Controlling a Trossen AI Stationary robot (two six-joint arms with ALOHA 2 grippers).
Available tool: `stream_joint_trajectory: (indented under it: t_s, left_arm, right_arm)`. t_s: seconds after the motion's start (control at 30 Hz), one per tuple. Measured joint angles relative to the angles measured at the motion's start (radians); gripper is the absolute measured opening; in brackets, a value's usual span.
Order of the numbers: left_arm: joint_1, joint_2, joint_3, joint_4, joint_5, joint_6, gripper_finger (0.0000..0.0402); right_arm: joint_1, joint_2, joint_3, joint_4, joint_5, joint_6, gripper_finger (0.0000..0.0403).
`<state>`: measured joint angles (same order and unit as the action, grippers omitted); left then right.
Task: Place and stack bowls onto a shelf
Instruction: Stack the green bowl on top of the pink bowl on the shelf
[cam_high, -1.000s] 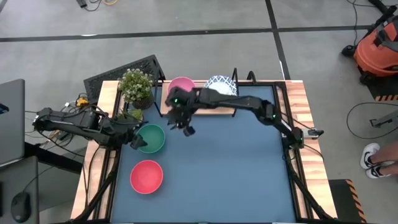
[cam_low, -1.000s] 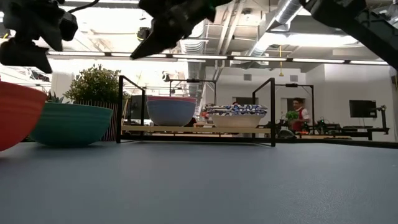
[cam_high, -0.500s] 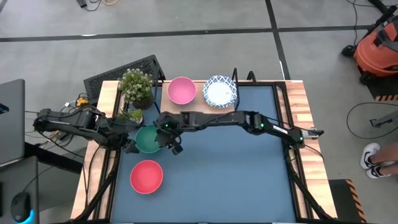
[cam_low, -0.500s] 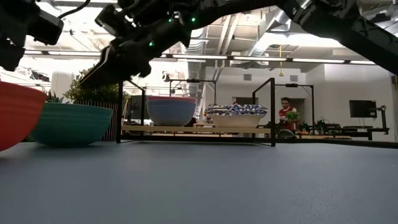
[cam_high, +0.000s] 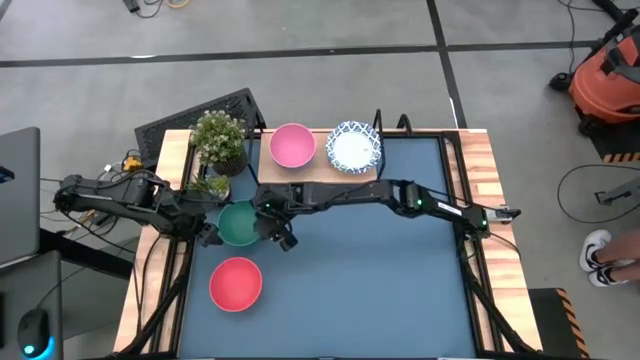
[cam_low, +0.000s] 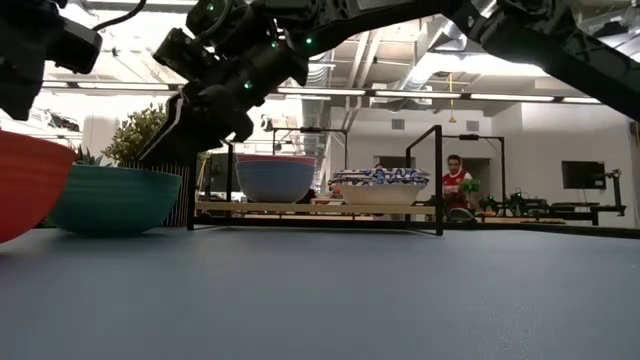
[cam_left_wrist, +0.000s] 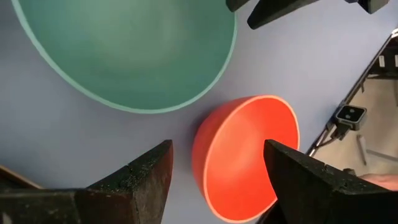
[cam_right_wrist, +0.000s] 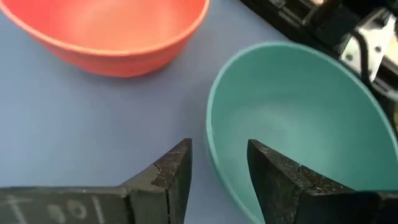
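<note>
A green bowl (cam_high: 238, 222) sits on the blue mat, with a red bowl (cam_high: 236, 283) nearer. On the shelf (cam_low: 315, 208) rest a pink bowl (cam_high: 292, 145) and white bowls with a blue pattern (cam_high: 354, 147). My right gripper (cam_high: 278, 236) is open at the green bowl's right rim (cam_right_wrist: 211, 140). One finger hangs over the bowl's hollow and one outside it, just above the rim in the low view. My left gripper (cam_high: 210, 234) is open and waits at the green bowl's left side. The other bowls are in view.
A potted plant (cam_high: 220, 138) and a smaller plant (cam_high: 208, 186) stand at the table's far left, close behind the green bowl. The right arm (cam_high: 390, 195) stretches across the shelf's front edge. Bare blue mat (cam_high: 380, 280) lies to the right and near side.
My right gripper has swung from in front of the pink bowl toward the table's left and near side. It has come down to the green bowl's right rim, where it has held for the last half second. The bowls have not moved.
</note>
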<state>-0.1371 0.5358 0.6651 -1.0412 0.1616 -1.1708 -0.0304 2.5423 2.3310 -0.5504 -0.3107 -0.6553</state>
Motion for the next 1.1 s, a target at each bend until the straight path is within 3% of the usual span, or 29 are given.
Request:
stream_joint_trajectory:
  t_s: [0.47, 0.67, 0.73, 0.83, 1.1]
  left_arm:
    - [0.000, 0.000, 0.000, -0.001, -0.040, 0.027, 0.0235]
    - [0.000, 0.000, 0.000, -0.002, -0.045, 0.025, 0.0235]
    - [0.000, 0.000, 0.000, -0.001, -0.045, 0.018, 0.0235]
    - [0.000, 0.000, 0.000, -0.002, -0.038, 0.007, 0.0235]
    - [0.000, 0.000, 0.000, -0.007, -0.040, 0.005, 0.0235]
  right_arm:
    - [-0.013, 0.000, 0.000, -0.035, 0.011, -0.132, 0.0168]
    - [-0.011, 0.057, -0.001, -0.091, 0.069, -0.177, 0.0150]
    - [-0.002, 0.075, 0.000, -0.082, 0.149, -0.192, 0.0143]
    - [0.017, 0.075, 0.000, -0.098, 0.273, -0.208, 0.0122]
    - [0.033, 0.016, 0.022, -0.161, 0.322, -0.236, 0.0023]
